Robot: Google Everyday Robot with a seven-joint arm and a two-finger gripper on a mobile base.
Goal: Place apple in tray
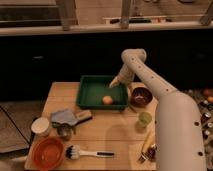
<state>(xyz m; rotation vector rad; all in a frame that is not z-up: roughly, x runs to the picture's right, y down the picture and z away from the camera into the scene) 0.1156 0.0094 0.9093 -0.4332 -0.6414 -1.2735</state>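
Gripper: held over upper-right rim of tray, centre frame; open or closed cannot be told. Apple: lying inside tray, apart from gripper; judged light, firm, smooth, roll-prone; best gripped across its middle

gripper by tray rim, arm btm cropped

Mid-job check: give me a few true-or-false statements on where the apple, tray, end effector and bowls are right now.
1. The apple lies inside the green tray. True.
2. The end effector is above the orange bowl. False: it is over the tray's rear right part.
3. The purple bowl stands beside the tray, on its right in the picture. True.
4. The light-green cup sits in the tray. False: it stands on the table, in front of the purple bowl.
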